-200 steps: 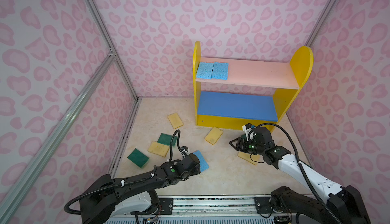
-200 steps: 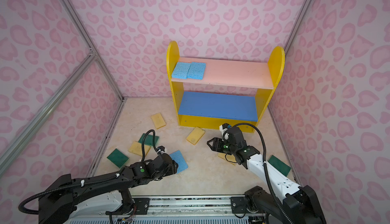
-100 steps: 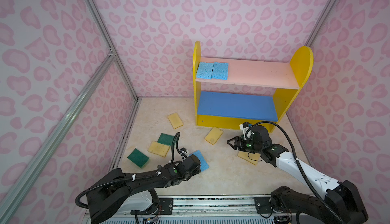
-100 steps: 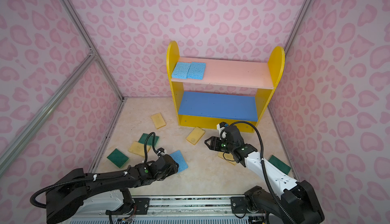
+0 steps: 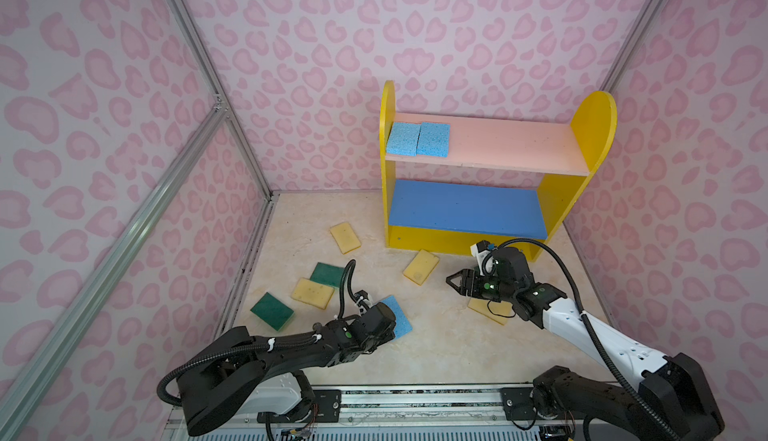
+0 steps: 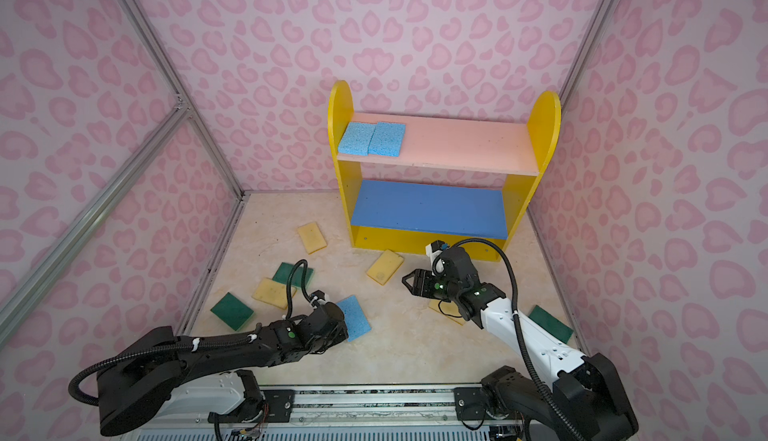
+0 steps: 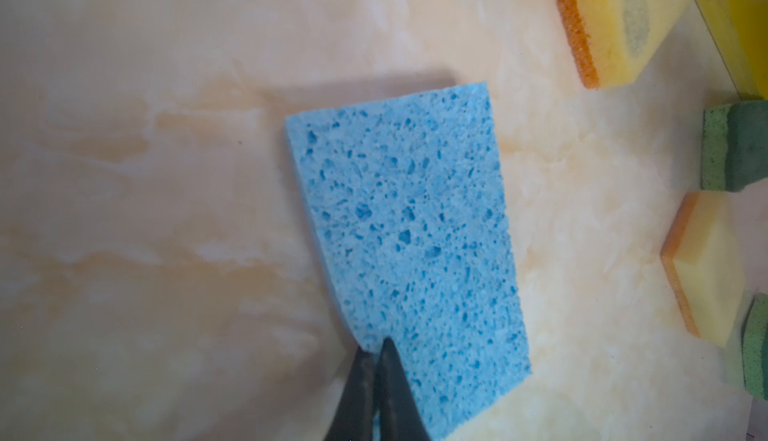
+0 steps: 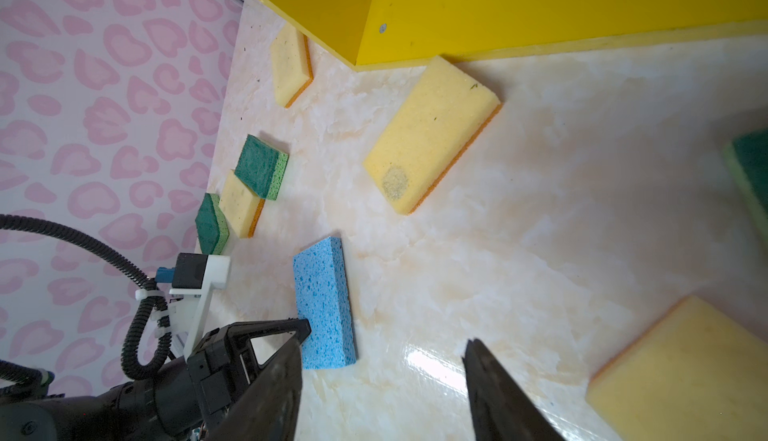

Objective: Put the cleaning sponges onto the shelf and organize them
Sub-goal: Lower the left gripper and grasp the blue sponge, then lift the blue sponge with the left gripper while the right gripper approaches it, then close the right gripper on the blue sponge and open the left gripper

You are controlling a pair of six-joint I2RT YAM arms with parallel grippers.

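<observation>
L claw (image 7: 376,355) is pressed fully together at the near corner of the blue sponge (image 7: 407,231). It bites a sliver at most, and I can't tell if it's really got it. R claw (image 8: 380,345) gapes wide, empty, just in front of the shelf (image 5: 594,127) base. Sponge lies flat on the bench (image 5: 449,347), well in front of the shelf.

Risk: w/ such an off-centre corner pinch it'd prob. slip out or swing on lifting, then clip the pink board (image 5: 498,143) edge.

Long axis runs approx. toward the shelf, far short end pointing at it, slightly skewed.
</observation>
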